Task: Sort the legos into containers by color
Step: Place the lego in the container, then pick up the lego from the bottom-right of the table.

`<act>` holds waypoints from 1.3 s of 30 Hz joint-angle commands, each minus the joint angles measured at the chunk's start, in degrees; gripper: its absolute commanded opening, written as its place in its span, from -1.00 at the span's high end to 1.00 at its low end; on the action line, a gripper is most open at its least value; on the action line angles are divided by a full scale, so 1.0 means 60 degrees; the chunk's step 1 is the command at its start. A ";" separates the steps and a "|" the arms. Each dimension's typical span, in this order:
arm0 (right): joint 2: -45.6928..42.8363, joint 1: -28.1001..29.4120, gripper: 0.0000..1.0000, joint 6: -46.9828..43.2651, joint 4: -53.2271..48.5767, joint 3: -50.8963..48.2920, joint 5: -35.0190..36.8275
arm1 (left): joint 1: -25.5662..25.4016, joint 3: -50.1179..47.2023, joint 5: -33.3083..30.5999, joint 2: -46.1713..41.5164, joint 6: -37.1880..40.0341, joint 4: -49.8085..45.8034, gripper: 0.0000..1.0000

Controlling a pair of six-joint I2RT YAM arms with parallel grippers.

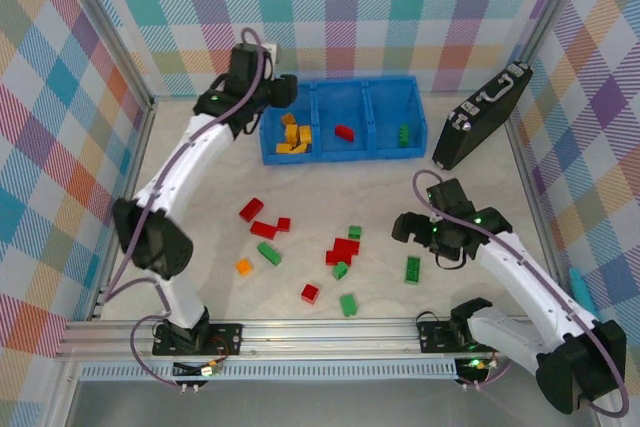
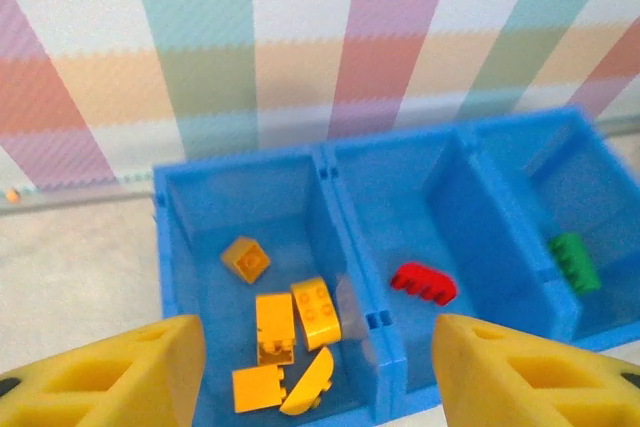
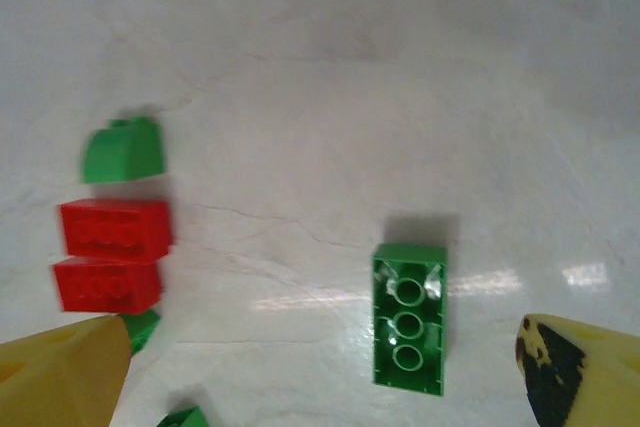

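Orange-yellow legos [image 2: 275, 322] lie in the left compartment of the blue bin [image 1: 338, 157], and my left gripper [image 2: 318, 362] hangs over them, fingers apart, holding nothing. Further right, my right gripper [image 3: 325, 367] is spread wide and empty above a green brick [image 3: 408, 319] on the table [image 3: 300, 67]. The brick sits between the fingers, closer to the right one, its long axis pointing away from the wrist, across the closing line. I judge the right arm nearer.
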 commanded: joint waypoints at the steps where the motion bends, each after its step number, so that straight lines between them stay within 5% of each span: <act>1: 0.0339 0.0006 -1.00 0.0976 0.0067 -0.0711 -0.0009 | 0.0014 -0.0492 -0.0216 -0.1154 0.0437 -0.0910 -0.25; 13: 0.1508 0.0035 -0.65 0.0713 0.1420 -0.1604 -0.0070 | 0.0030 -0.3141 -0.0628 -0.4755 0.1747 -0.2209 -0.48; 28: 0.2817 0.0476 0.37 0.0672 0.1761 -0.1266 0.0243 | 0.0014 -0.5375 0.0234 -0.7349 0.1736 -0.1692 -0.78; 39: 0.5282 -0.0058 0.47 -0.3681 0.1176 0.4963 0.2137 | -0.0030 -0.6345 0.0230 -0.8813 0.2539 -0.1250 -0.97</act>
